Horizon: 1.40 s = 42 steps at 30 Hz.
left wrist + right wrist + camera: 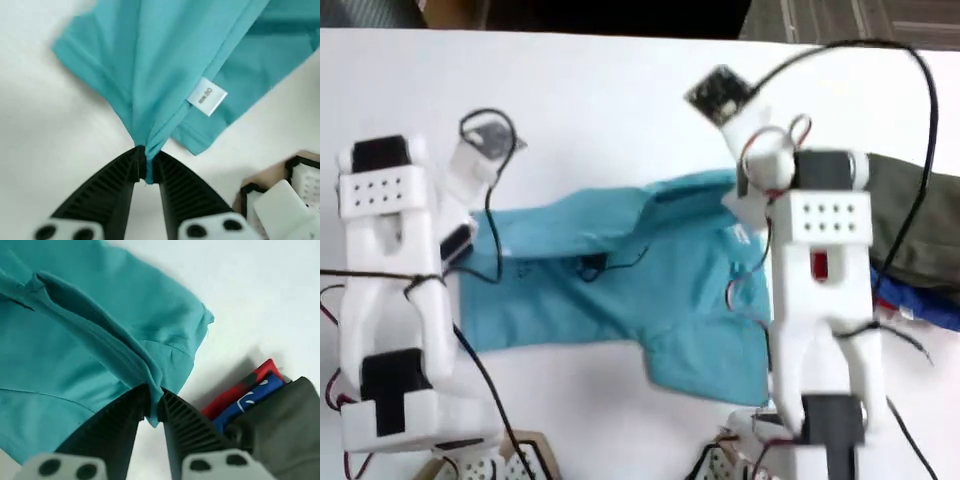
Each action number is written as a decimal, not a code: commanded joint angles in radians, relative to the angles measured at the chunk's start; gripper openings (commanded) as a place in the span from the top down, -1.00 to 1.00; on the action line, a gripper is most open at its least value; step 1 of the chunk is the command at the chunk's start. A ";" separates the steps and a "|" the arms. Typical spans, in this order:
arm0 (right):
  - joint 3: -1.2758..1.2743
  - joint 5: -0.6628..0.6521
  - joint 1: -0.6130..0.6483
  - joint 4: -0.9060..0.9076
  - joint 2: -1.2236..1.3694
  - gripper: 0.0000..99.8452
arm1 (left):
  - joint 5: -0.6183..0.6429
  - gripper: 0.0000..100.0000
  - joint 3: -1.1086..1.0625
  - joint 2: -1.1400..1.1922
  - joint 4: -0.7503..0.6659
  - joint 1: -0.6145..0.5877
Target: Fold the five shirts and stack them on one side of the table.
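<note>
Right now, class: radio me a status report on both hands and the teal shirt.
Left hand shut on teal shirt edge. Right hand shut on another fold. Shirt lies across table. Stacked shirts beside it, nothing blocking.

The shirt lies across the middle of the table, its left end in the left gripper, its right end in the right gripper. A stack sits at the right edge.

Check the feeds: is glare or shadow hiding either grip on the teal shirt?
High view: table bright, no glare on the teal shirt. Left wrist view: even light, left gripper plainly shut on the fabric. Right wrist view: shadow beside the folded shirts, clear of the right gripper, which is also shut on the shirt.
</note>
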<state>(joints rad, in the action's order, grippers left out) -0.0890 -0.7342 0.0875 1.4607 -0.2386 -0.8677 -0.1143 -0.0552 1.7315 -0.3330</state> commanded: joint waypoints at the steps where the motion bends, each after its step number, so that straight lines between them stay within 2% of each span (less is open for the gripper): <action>1: -0.215 -0.008 -0.010 -0.094 -0.189 0.96 | -0.006 0.95 -0.061 -0.061 -0.034 0.006; 8: -0.486 -0.011 -0.042 -0.120 -0.412 0.96 | -0.006 0.95 -0.091 -0.063 -0.029 0.006; 18: -0.644 -0.144 -0.199 -0.116 -0.490 0.96 | -0.043 0.95 -0.202 -0.058 -0.035 0.008; 34: -0.717 -0.166 -0.200 -0.056 -0.493 0.96 | -0.084 0.95 -0.341 -0.063 -0.075 0.008; 42: -0.720 -0.190 -0.194 0.036 -0.665 0.96 | -0.084 0.95 -0.338 -0.064 -0.057 0.003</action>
<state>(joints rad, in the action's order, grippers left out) -0.8147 -0.9014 -0.1028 1.4561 -0.8170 -0.9429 -0.4580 -0.0721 1.6625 -0.3330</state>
